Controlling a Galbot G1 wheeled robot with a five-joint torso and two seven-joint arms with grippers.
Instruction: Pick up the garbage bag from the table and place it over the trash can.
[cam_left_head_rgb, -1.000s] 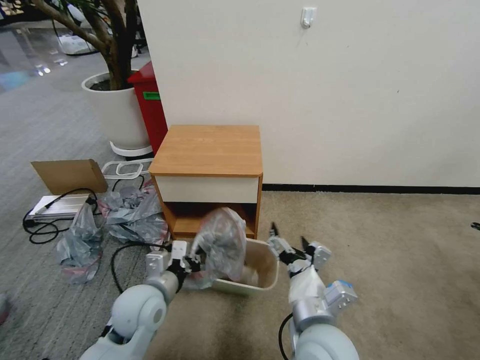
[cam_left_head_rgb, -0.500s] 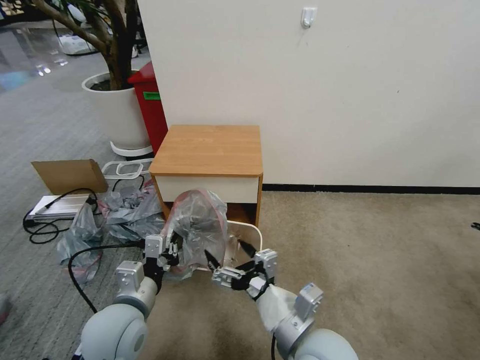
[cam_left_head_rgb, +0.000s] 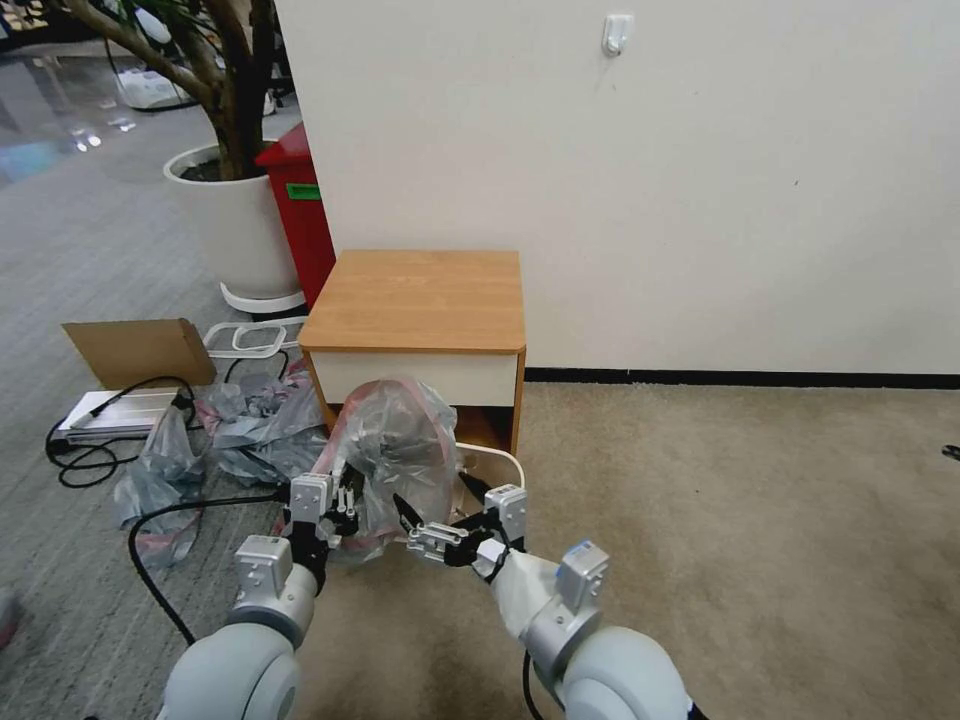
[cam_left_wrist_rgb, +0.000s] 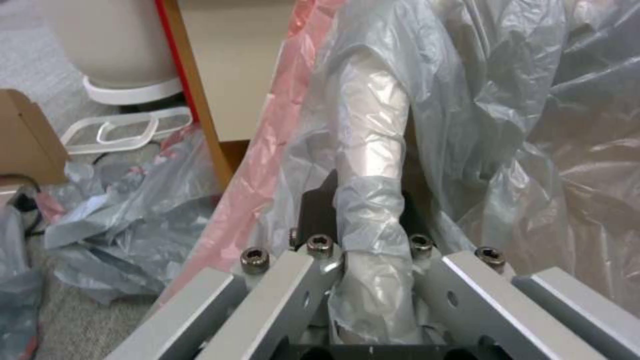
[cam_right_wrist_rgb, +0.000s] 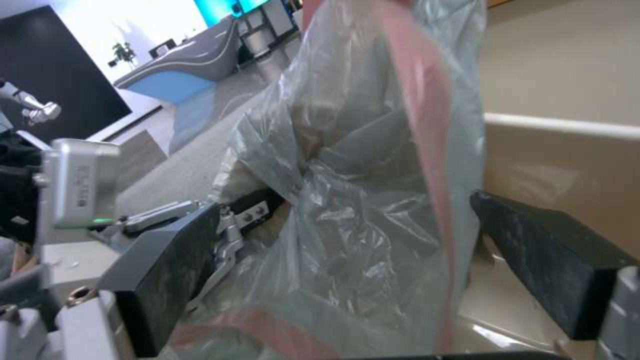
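The garbage bag (cam_left_head_rgb: 395, 450), translucent grey with a pink-red band, hangs spread from my left gripper over the trash can, in front of the table (cam_left_head_rgb: 415, 300). My left gripper (cam_left_head_rgb: 345, 505) is shut on the bag's near left edge; in the left wrist view a twisted fold (cam_left_wrist_rgb: 370, 165) runs out from between the closed fingers. My right gripper (cam_left_head_rgb: 433, 497) is open at the bag's near right side. In the right wrist view its black fingers (cam_right_wrist_rgb: 160, 270) straddle the bag (cam_right_wrist_rgb: 360, 200). The cream trash can (cam_left_head_rgb: 500, 462) is mostly hidden behind the bag, with its rim and inside wall (cam_right_wrist_rgb: 553, 165) showing.
A heap of dull grey bags (cam_left_head_rgb: 250, 425) lies left of the table, with a cardboard piece (cam_left_head_rgb: 140, 350) and black cables (cam_left_head_rgb: 110, 440) beyond it. A white plant pot (cam_left_head_rgb: 235, 225) and a red bin (cam_left_head_rgb: 300, 215) stand behind. Open beige carpet (cam_left_head_rgb: 750, 520) lies to the right.
The left gripper rose, with the bag now taller and spread. The right gripper swung from the can's right side across to the bag. The can's rim now shows nearer the table.
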